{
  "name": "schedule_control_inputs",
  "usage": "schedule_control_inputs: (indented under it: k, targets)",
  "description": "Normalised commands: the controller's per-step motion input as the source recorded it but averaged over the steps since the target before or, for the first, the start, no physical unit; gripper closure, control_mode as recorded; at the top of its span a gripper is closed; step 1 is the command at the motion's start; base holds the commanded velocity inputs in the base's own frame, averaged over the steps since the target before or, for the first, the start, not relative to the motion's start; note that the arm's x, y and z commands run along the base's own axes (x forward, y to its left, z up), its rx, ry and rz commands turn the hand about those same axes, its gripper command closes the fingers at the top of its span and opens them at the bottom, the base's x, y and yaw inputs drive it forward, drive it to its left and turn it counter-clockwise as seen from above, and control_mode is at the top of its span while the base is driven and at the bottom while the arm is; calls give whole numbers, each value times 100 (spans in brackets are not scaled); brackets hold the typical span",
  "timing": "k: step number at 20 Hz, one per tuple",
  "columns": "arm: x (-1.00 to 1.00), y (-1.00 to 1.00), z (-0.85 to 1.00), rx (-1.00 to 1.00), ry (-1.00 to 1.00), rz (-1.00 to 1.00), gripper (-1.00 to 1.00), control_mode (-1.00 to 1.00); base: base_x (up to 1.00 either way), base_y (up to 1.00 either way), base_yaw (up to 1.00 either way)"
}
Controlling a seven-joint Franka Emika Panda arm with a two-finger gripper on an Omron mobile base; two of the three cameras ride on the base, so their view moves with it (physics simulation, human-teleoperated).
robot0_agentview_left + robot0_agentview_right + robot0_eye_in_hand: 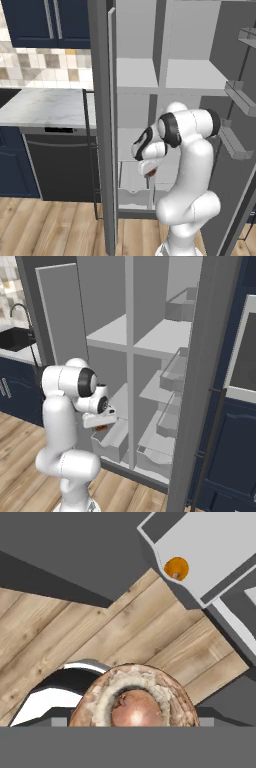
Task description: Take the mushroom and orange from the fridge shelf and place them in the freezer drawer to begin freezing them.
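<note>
A: Start with the left base view. Where is the white arm's gripper (148, 172)?

B: Low in front of the open fridge, just above the narrow light-grey freezer drawer (134, 189) that is pulled out at the bottom. A small brown-orange lump, the mushroom (151, 173), peeks out under the hand, so it sits right at the fingers, above the drawer.

A: And the marble tabletop (45, 106)?

B: Off to the left of the drawer, well apart from it, above a dark dishwasher front (60, 165).

A: Right base view?

B: The gripper (101, 425) hangs over the near end of the freezer drawer (112, 442). The mushroom (101, 428) shows as a reddish-brown spot under the hand, above the drawer's front corner. The wider grey drawer (157, 453) stands just right of it.

A: Hand view?

B: The round brown mushroom (134, 700), pale ring and shiny stem facing the camera, sits pinched at the bottom, covering the fingers. Past it lies wooden floor (100, 642). The small round orange (176, 568) lies inside the freezer drawer (210, 547), by the middle of its front edge, well apart from the mushroom.
</note>
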Motion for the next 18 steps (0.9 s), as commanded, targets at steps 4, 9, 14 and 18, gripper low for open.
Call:
schedule_control_inputs:
  k: [4,9,14,18]
  targets:
    - [53,0,-62,0,0,12,100,-100,0,0,0]
    - [37,0,-54,1,0,10,100,-100,0,0,0]
    - [22,0,-48,2,0,5,100,-100,0,0,0]
    - [21,0,-55,0,0,3,100,-100,0,0,0]
